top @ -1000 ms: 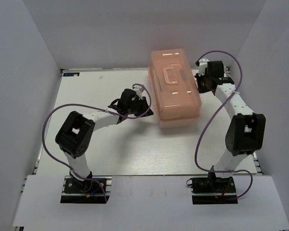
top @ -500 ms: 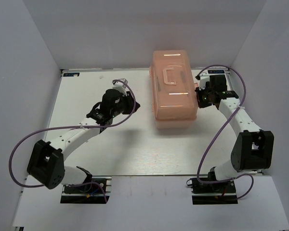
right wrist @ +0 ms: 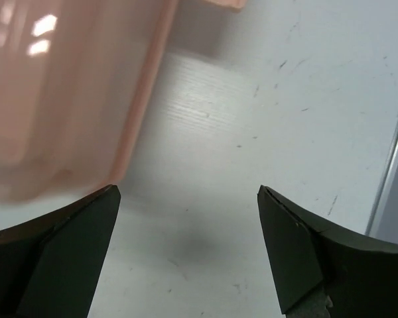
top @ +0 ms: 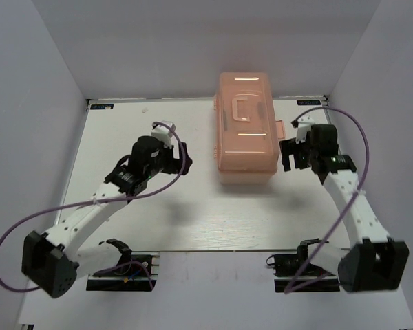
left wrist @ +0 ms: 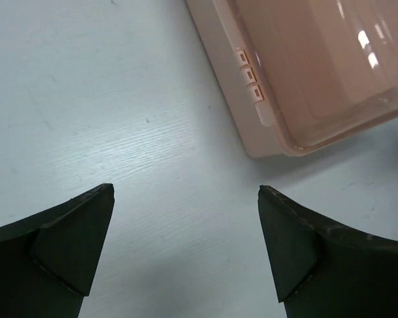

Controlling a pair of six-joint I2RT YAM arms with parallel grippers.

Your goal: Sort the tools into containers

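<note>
The salmon-pink toolbox (top: 246, 130) stands shut at the back middle of the table, lid handle on top and side latch (top: 281, 129) on its right. Its tray containers are hidden under the lid, and no tools are in view. My left gripper (top: 177, 159) hovers open to the left of the box with nothing between its fingers. In the left wrist view the left gripper (left wrist: 185, 188) is over bare table and the toolbox corner (left wrist: 305, 79) lies ahead to the right. My right gripper (top: 290, 155) is open and empty beside the box's right side. The right wrist view has the right gripper (right wrist: 188, 188) next to the toolbox wall (right wrist: 66, 93).
White walls enclose the table on the left, back and right. A metal rail (right wrist: 393, 159) runs along the table's right edge close to the right gripper. Purple cables (top: 27, 220) loop off both arms.
Both grippers have opened wide. Both arms have drawn back from the toolbox, the right one toward the near side, the left one up and slightly to the left.
</note>
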